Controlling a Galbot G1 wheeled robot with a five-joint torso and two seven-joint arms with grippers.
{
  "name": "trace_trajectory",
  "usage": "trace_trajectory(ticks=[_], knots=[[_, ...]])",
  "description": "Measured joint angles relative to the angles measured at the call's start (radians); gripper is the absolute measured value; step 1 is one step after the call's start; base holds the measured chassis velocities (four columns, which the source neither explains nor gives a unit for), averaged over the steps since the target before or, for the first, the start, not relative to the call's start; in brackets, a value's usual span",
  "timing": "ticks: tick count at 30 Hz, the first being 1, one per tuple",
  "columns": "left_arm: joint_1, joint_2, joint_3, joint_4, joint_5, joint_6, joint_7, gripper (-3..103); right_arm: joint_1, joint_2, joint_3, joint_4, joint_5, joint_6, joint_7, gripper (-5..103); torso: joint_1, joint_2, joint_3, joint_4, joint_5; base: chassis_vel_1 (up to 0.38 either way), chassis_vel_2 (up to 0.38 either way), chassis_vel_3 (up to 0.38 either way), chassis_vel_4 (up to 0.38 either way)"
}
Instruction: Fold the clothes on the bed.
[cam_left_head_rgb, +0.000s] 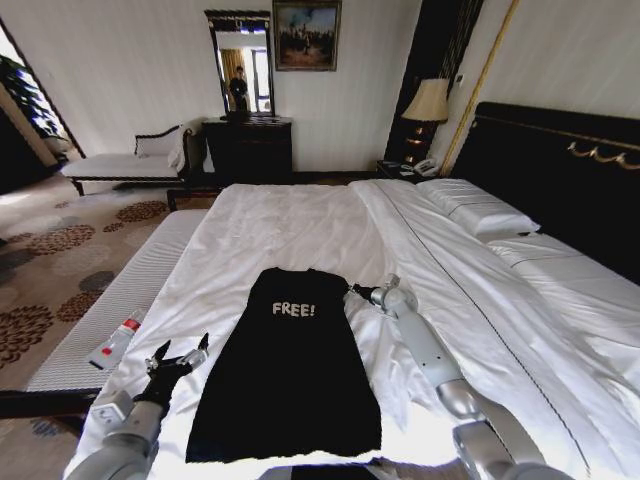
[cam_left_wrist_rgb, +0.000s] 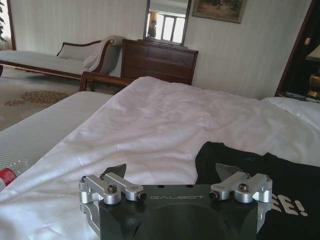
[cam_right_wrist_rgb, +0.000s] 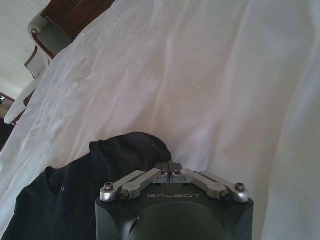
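Right gripper (cam_left_head_rgb: 352, 292) pinched shut at T-shirt (cam_left_head_rgb: 285, 365) shoulder, left gripper (cam_left_head_rgb: 180, 355) spread apart beside it, on bed (cam_left_head_rgb: 300, 225)

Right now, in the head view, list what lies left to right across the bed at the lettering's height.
Bottle → left gripper → T-shirt → right gripper → pillows, farther back.

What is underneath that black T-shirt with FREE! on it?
The black T-shirt lies flat on the bed's white sheet, which shows all around it. Whatever sits directly beneath the cloth is covered. The right gripper is at its far corner; the left gripper hovers beside it.
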Motion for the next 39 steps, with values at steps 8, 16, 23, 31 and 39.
trace_trajectory(ticks=[8, 16, 23, 31, 39], knots=[[0.003, -0.005, -0.007, -0.003, 0.001, -0.001, 0.002, 100, 0.034, -0.045, -0.082, 0.001, -0.098, 0.017, -0.048, 0, 0.000, 0.000, 0.000, 0.0001, 0.0002, 0.000, 0.000, 0.000, 0.000], [0.006, -0.008, -0.018, -0.007, -0.021, -0.001, 0.002, 100, 0.077, -0.117, -0.197, 0.007, -0.163, 0.041, -0.101, 0, 0.000, 0.000, 0.000, -0.0003, 0.0000, 0.000, 0.000, 0.000, 0.000], [0.013, -0.014, -0.030, -0.012, -0.021, -0.001, 0.007, 100, 0.124, -0.131, -0.308, -0.013, -0.274, 0.101, -0.166, 0, 0.000, 0.000, 0.000, 0.0000, 0.0000, 0.000, 0.000, 0.000, 0.000], [0.022, -0.024, -0.042, -0.015, -0.020, -0.004, 0.014, 100, 0.168, -0.130, -0.379, -0.034, -0.346, 0.175, -0.246, 0, 0.000, 0.000, 0.000, 0.0000, 0.0000, 0.000, 0.000, 0.000, 0.000], [0.027, -0.030, -0.054, -0.016, -0.021, -0.008, 0.018, 100, 0.214, -0.127, -0.457, -0.081, -0.453, 0.271, -0.306, 0, 0.000, 0.000, 0.000, -0.0001, -0.0001, 0.000, 0.000, 0.000, 0.000]])
